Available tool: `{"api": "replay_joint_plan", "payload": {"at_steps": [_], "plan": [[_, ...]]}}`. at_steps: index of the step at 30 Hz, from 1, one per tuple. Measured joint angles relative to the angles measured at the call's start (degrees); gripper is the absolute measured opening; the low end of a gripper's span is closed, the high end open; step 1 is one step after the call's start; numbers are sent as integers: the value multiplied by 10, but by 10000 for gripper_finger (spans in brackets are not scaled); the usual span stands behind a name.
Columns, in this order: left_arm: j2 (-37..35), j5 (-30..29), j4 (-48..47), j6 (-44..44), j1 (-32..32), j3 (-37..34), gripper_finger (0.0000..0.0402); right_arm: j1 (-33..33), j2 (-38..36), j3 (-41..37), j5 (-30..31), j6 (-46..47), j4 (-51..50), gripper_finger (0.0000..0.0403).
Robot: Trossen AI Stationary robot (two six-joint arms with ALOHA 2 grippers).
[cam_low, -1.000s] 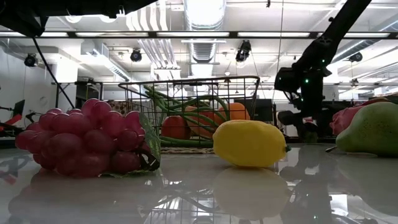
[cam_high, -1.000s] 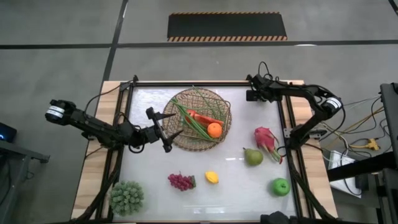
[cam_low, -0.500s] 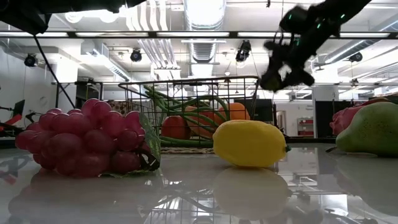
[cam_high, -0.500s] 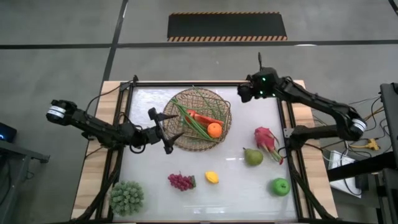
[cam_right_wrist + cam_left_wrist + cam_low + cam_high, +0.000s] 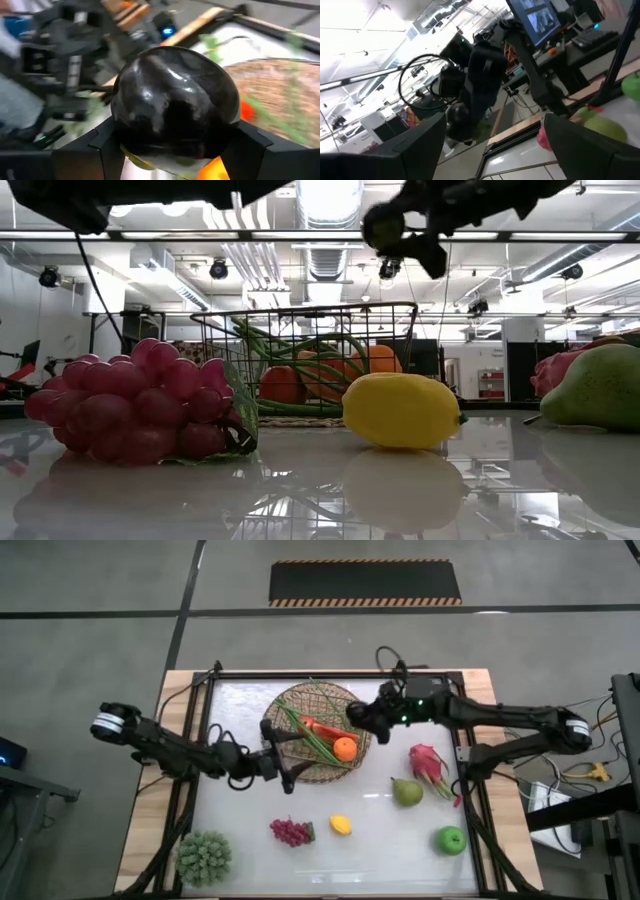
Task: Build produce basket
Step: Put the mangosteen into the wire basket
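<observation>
Basket (image 5: 322,732) sits far-centre on the table (image 5: 240,830), already holding green stalks (image 5: 306,736), a red piece and an orange (image 5: 345,748). Left tool (image 5: 283,754) hovers spread at the basket's near-left rim, empty. Right tool (image 5: 364,717) is over the basket's right rim, pinching a dark rounded item (image 5: 175,107), likely an eggplant. Step looks like a handover: next, bring the item to the left tool, which closes on it. Grapes (image 5: 290,831), lemon (image 5: 341,825), pear (image 5: 406,791), dragon fruit (image 5: 428,765) and green apple (image 5: 452,839) lie near and right.

left arm: stretched high across the table's left side toward the middle
left gripper (image 5: 283,755): fingers spread apart
right arm: reaching inward from the right
right gripper (image 5: 362,717): clamped on a dark round eggplant (image 5: 175,102)
</observation>
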Motion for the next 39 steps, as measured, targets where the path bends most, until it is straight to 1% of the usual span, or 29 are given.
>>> {"api": "replay_joint_plan", "payload": {"at_steps": [4, 10, 16, 19, 22, 24, 31, 36, 39], "plan": [[28, 0, 1, 19, 8, 21, 318, 33, 44, 0, -29, 15, 78, 241], [68, -2, 3, 32, 30, 48, 318, 47, 108, 0, -86, 51, 177, 243], [102, -2, 0, 46, 52, 64, 318, 47, 152, 0, -117, 76, 226, 242], [110, 3, 0, 45, 62, 64, 318, 47, 162, 0, -118, 80, 230, 243], [113, 20, -1, 42, 67, 63, 315, 47, 166, 0, -125, 80, 230, 242], [113, 24, -1, 41, 67, 63, 305, 47, 167, 0, -128, 80, 231, 241], [113, 24, 0, 37, 68, 62, 251, 46, 166, 1, -130, 79, 230, 245], [113, 24, -1, 30, 69, 62, 242, 46, 166, 1, -128, 67, 229, 248], [113, 22, 0, 25, 69, 61, 241, 47, 166, 1, -113, 58, 230, 267]]}}
